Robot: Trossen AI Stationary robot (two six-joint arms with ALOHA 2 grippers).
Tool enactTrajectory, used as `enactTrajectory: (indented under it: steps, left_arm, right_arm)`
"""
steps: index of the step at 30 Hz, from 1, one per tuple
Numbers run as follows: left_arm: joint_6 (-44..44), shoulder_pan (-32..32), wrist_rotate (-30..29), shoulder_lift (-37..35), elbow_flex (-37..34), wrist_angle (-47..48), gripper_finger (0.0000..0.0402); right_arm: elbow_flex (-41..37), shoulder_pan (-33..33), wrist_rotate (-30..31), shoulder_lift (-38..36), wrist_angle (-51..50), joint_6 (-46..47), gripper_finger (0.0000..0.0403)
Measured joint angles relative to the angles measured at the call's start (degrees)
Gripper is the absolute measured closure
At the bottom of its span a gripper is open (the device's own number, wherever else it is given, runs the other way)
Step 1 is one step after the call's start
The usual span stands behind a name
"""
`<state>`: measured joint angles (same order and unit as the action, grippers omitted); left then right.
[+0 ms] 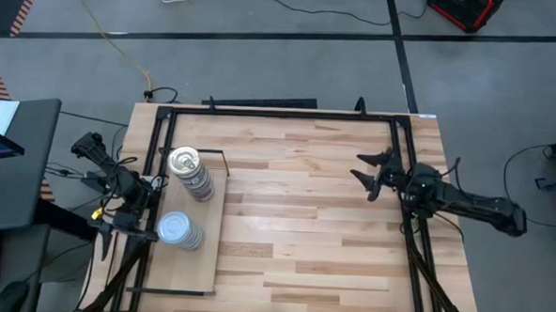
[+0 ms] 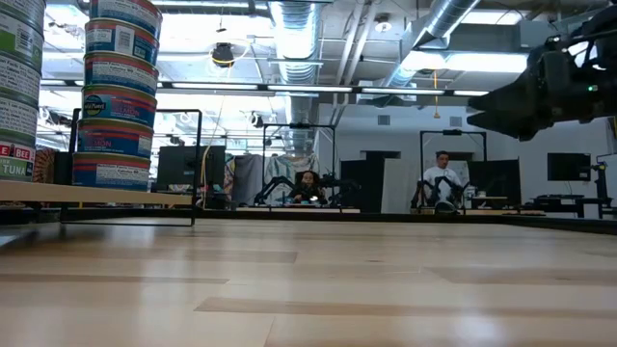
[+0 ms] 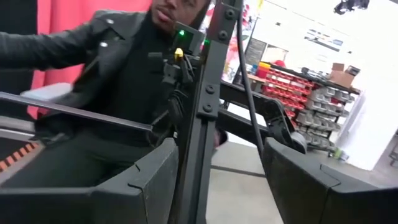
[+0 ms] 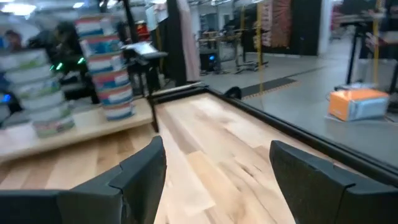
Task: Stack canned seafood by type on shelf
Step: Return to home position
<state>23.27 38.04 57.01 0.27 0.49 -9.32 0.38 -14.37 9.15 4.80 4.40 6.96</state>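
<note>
One slatted tabletop point(image 1: 322, 224) carries the shelf point(image 1: 208, 252) along its left side. Two tall stacks of canned seafood stand on the shelf, apart: gold-topped stack point(image 1: 186, 161), silver-topped stack point(image 1: 176, 229). Left gripper point(image 3: 217, 149), fingers spread, sits at the table's left edge beside the shelf. Right gripper point(image 4: 216, 149), fingers spread, hangs over the table's right side, well apart from the cans.

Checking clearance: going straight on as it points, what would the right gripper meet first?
Likely nothing near: the open right gripper faces bare tabletop, then the black frame rail; the can stacks stand off its line, though depth is unclear.
</note>
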Motion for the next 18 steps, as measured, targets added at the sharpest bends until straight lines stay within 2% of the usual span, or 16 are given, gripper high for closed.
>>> enactTrajectory:
  steps: [5, 18]
  left_arm:
    - [0.1, 0.0, -1.2, 0.0, 0.0, 0.0, 0.0181]
    - [0.1, 0.0, -1.2, 0.0, 0.0, 0.0, 0.0181]
  right_arm:
    - [0.0, 2.7, 0.0, 0.0, 1.2, -4.3, 0.0092]
    - [0.0, 4.6, -0.1, 0.0, -1.4, -4.0, 0.0092]
